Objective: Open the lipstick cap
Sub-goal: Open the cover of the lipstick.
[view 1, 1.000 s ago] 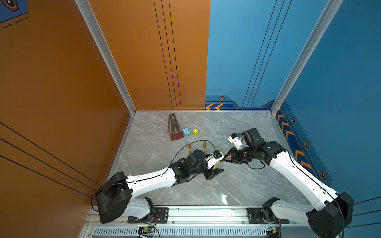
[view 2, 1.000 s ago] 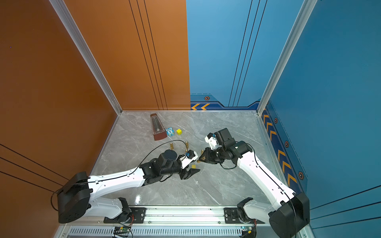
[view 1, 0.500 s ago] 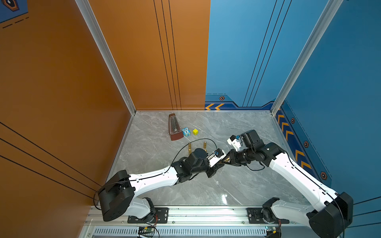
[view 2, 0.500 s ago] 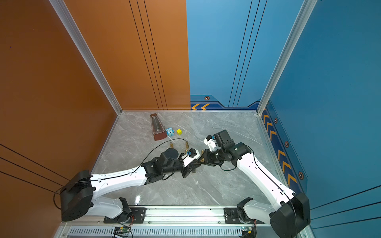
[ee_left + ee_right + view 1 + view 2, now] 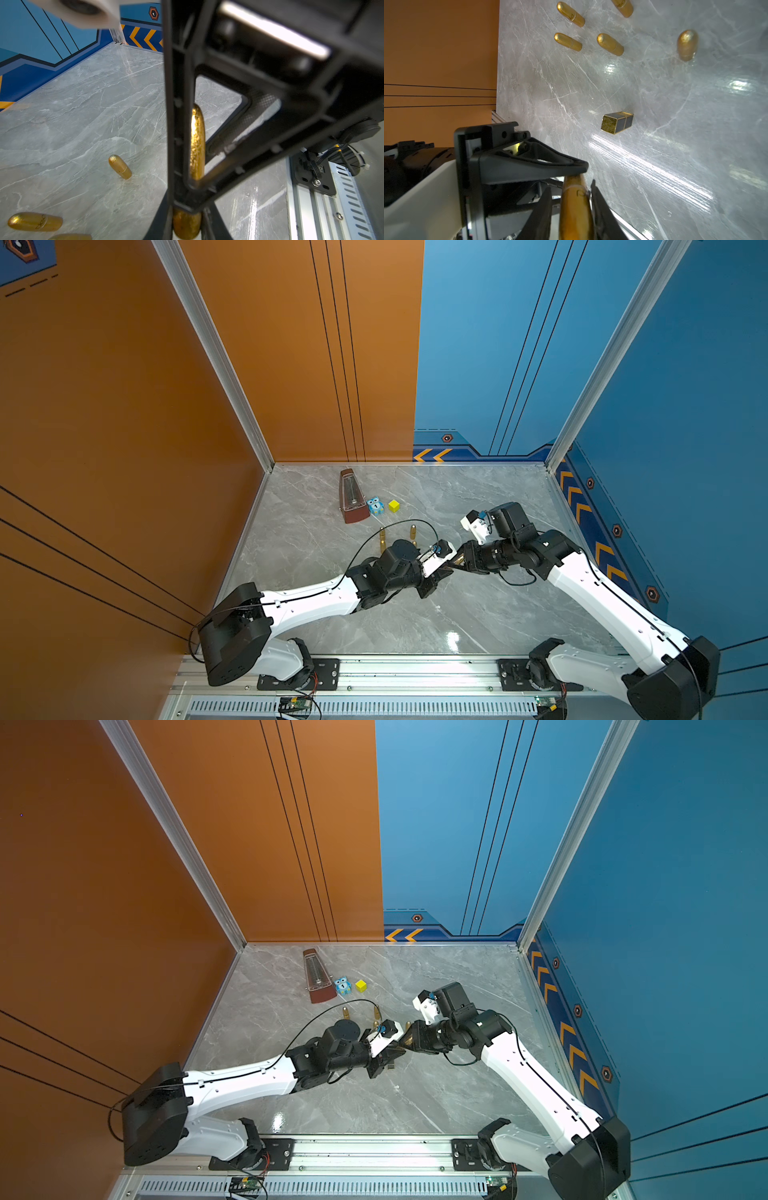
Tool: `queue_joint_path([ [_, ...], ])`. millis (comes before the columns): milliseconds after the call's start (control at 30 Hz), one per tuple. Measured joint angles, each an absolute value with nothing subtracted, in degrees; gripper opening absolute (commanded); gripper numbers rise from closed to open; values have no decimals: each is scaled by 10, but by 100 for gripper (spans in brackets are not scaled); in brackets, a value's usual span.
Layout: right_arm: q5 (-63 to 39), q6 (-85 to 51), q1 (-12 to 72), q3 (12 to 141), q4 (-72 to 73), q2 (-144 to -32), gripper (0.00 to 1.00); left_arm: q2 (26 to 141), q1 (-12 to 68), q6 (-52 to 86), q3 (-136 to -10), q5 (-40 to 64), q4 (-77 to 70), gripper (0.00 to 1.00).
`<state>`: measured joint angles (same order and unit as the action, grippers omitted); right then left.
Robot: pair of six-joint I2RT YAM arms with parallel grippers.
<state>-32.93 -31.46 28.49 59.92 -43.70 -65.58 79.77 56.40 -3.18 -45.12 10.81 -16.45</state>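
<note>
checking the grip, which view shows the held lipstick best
Right wrist: the lipstick looms large between the right claw fingers, seam visible. Left wrist: partly hidden behind that claw's frame. Both top views: a gold speck.

A brown metronome (image 5: 352, 499) (image 5: 318, 979) is sitting near the back of the grey marble table (image 5: 478, 614), its narrow end pointing toward the back wall; whether it is standing or lying flat is hard to tell. Just beside its wide end, a small blue owl toy (image 5: 375, 506) (image 5: 343, 986) is showing the number 1. A yellow cube (image 5: 394, 506) (image 5: 360, 986) is resting just beside the owl, apart from it. Orange panels (image 5: 124, 406) and blue panels (image 5: 498, 344) are enclosing the table, and an aluminium rail (image 5: 415, 668) is running along its front edge.
</note>
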Motion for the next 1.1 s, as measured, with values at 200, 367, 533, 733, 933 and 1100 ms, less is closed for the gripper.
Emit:
queue_joint_path([
  [200,-301,-309,280,599,-428,-638,34,798,564,-21,-451,101,-164,0],
  [367,-300,-302,280,595,-422,-645,23,798,564,-9,-450,99,-164,0],
  [533,-309,-301,278,586,-408,-647,15,801,564,-1,-450,94,-160,0],
  [733,-311,-298,273,584,-404,-647,13,802,564,1,-450,90,-161,0],
  [933,-328,-298,257,584,-405,-641,13,801,565,1,-450,88,-170,0],
  [1100,-349,-296,240,584,-410,-630,14,797,568,0,-450,85,-177,0],
])
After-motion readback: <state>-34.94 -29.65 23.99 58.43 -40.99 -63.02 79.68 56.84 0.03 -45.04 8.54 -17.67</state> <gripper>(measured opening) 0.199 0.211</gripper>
